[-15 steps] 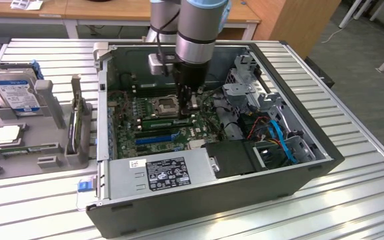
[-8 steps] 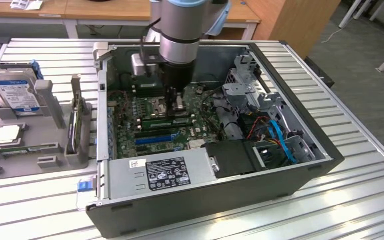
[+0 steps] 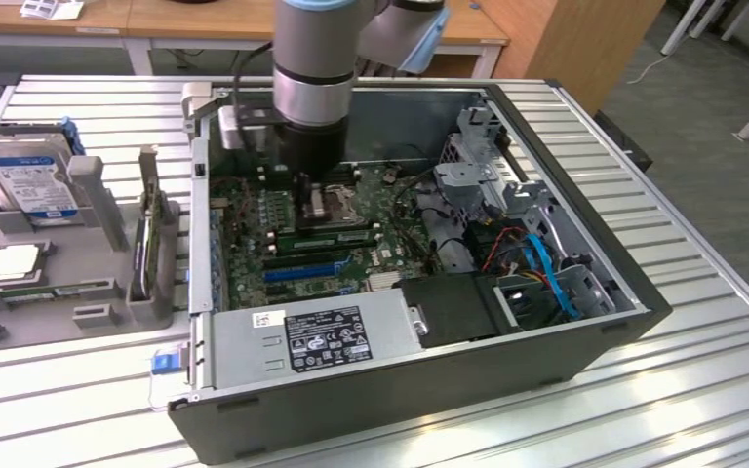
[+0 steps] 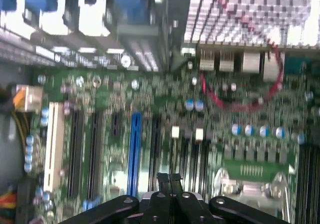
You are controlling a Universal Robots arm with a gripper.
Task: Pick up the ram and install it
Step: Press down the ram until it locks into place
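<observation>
At the centre of the exterior view, inside the computer case (image 3: 583, 341), the closed, empty gripper (image 4: 170, 180) hovers over the motherboard (image 3: 299, 239), while a ram stick (image 3: 327, 235) sits seated in its slot, so the install looks largely done.

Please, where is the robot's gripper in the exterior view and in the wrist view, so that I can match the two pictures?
Exterior view: the black gripper hangs under the silver arm, inside the open computer case, low over the green motherboard.
Wrist view: the gripper, shut, stands between the long blue slot and the socket frame.
Shared landmark: the silver metal processor socket frame, right beside the gripper.
</observation>
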